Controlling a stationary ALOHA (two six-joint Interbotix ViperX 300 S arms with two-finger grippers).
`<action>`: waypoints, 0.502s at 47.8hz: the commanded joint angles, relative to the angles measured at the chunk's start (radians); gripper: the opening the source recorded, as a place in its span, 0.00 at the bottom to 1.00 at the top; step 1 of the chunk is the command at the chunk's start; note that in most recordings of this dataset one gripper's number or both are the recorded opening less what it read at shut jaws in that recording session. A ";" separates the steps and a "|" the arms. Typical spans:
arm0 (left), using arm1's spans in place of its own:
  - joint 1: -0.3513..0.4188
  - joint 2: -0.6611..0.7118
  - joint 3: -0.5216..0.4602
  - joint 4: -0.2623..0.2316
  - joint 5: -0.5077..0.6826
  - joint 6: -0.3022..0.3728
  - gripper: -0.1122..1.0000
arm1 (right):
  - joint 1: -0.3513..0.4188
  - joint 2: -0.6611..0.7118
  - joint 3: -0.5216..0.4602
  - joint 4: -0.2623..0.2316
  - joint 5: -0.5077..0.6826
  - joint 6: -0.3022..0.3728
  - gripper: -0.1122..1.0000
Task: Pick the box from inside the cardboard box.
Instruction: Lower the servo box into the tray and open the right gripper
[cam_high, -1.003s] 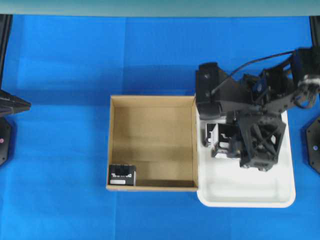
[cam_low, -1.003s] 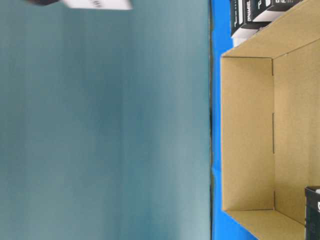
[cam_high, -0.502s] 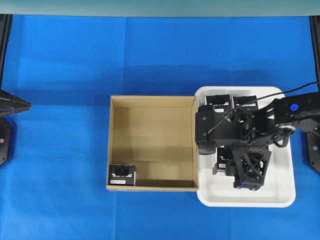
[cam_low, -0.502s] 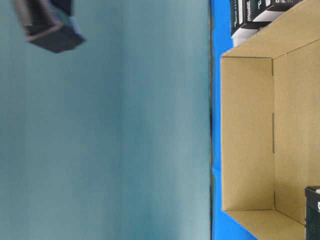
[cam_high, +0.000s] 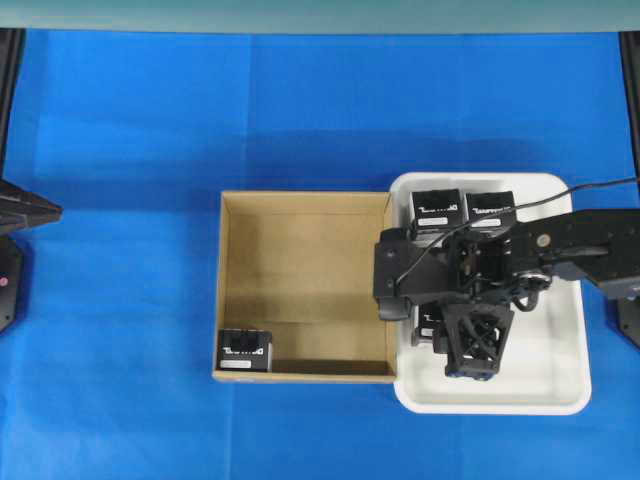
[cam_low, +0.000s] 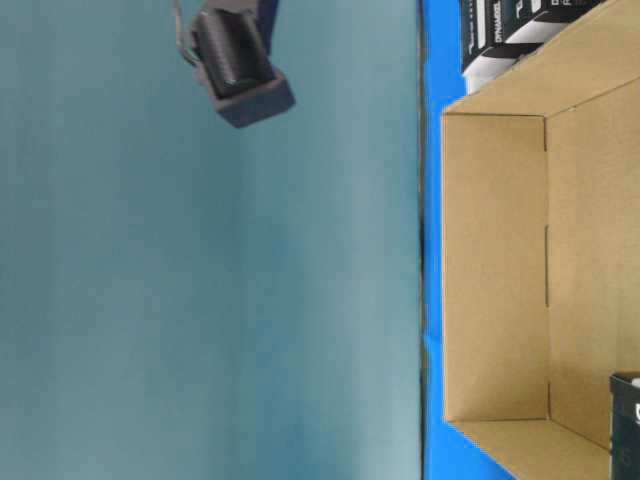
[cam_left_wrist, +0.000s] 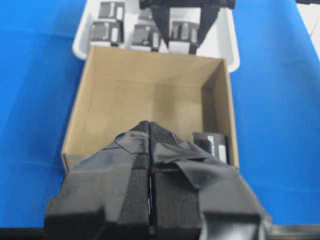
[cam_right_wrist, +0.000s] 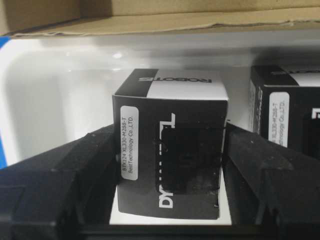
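Gripping a box (cam_right_wrist: 170, 150) between its fingers, right hand (cam_right_wrist: 170, 210) over tray (cam_high: 545, 385).

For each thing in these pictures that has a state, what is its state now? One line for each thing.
cardboard box: open on top, one box left inside.
box in carton: upright in a corner, untouched.
white tray: holds several black boxes.
box in tray: between the right gripper fingers.
right gripper: shut on the box in tray.
left gripper: shut, empty.
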 joint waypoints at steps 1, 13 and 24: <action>0.002 0.015 -0.020 0.002 -0.006 0.000 0.04 | 0.003 0.017 -0.003 -0.003 -0.008 -0.008 0.66; 0.002 0.015 -0.020 0.002 -0.005 0.000 0.04 | 0.006 0.035 -0.005 -0.003 -0.009 -0.054 0.66; 0.003 0.020 -0.017 0.002 -0.005 0.000 0.04 | 0.006 0.041 -0.008 -0.003 -0.011 -0.064 0.66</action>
